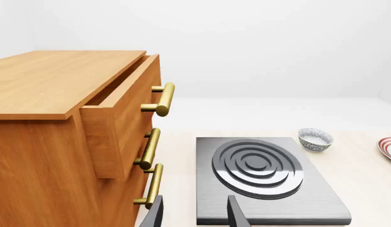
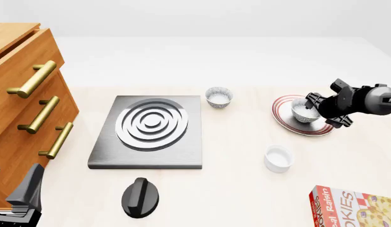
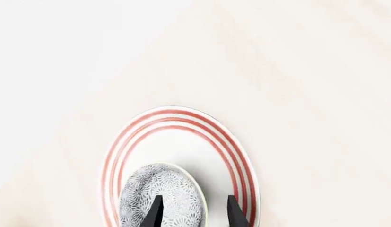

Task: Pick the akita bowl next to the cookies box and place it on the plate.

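Observation:
The akita bowl (image 2: 303,109) (image 3: 160,196), speckled grey outside, sits on the red-ringed plate (image 2: 322,130) (image 3: 182,125) at the right of the table. My right gripper (image 2: 316,110) (image 3: 195,213) is directly over it and open. One finger lies over the bowl and the other outside its rim, with a wide gap between them. The cookies box (image 2: 356,205) lies at the front right corner, partly cut off. My left gripper (image 1: 195,215) (image 2: 25,194) stays open and empty at the front left, near the cabinet.
A second speckled bowl (image 2: 219,96) (image 1: 316,139) stands just right of the stove plate's back right corner. A plain white cup (image 2: 278,158) is in front of the plate. A black knob (image 2: 140,197) lies near the front. A wooden drawer cabinet (image 2: 25,109) (image 1: 63,123), top drawer ajar, fills the left.

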Available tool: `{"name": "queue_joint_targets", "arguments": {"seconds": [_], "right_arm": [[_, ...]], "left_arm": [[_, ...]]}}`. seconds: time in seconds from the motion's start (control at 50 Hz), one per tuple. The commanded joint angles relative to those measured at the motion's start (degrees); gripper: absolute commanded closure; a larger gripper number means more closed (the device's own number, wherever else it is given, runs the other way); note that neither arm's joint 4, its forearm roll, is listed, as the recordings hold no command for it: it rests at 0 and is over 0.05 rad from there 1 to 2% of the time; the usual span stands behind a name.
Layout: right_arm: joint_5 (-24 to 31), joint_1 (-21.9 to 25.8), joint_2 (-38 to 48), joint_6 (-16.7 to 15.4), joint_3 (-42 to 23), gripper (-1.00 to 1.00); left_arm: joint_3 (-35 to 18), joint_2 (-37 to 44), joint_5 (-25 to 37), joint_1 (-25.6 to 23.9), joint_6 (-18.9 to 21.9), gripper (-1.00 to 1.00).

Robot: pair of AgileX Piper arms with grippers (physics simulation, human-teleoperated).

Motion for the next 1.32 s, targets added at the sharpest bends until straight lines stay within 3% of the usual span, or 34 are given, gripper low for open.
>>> {"name": "queue_joint_targets", "arguments": {"seconds": [0.02,0.4,0.58,0.66,0.7,0.8,1.12,1.2,1.32], "right_arm": [[-0.62,-0.04,-1.4,-0.06,1.18,-1.0],[-3.17,0.67,-14.53,-1.71,14.41,-1.0],[-6.91,1.69,-20.06,-2.29,21.95,-1.0],[-8.96,2.73,-26.33,-3.37,26.75,-1.0],[-10.7,4.36,-29.3,-1.71,29.85,-1.0],[-11.93,5.38,-32.95,-1.69,33.34,-1.0],[-20.54,9.32,-44.9,3.04,49.19,-1.0],[-23.13,9.99,-48.18,4.93,53.53,-1.0],[-28.26,13.25,-57.62,10.41,63.19,-1.0]], "left_arm": [[0.0,0.0,0.0,0.0,0.0,-1.0],[0.0,0.0,0.0,0.0,0.0,-1.0],[0.0,0.0,0.0,0.0,0.0,-1.0],[0.0,0.0,0.0,0.0,0.0,-1.0],[0.0,0.0,0.0,0.0,0.0,-1.0],[0.0,0.0,0.0,0.0,0.0,-1.0],[0.0,0.0,0.0,0.0,0.0,-1.0],[0.0,0.0,0.0,0.0,0.0,-1.0],[0.0,0.0,0.0,0.0,0.0,-1.0]]}}
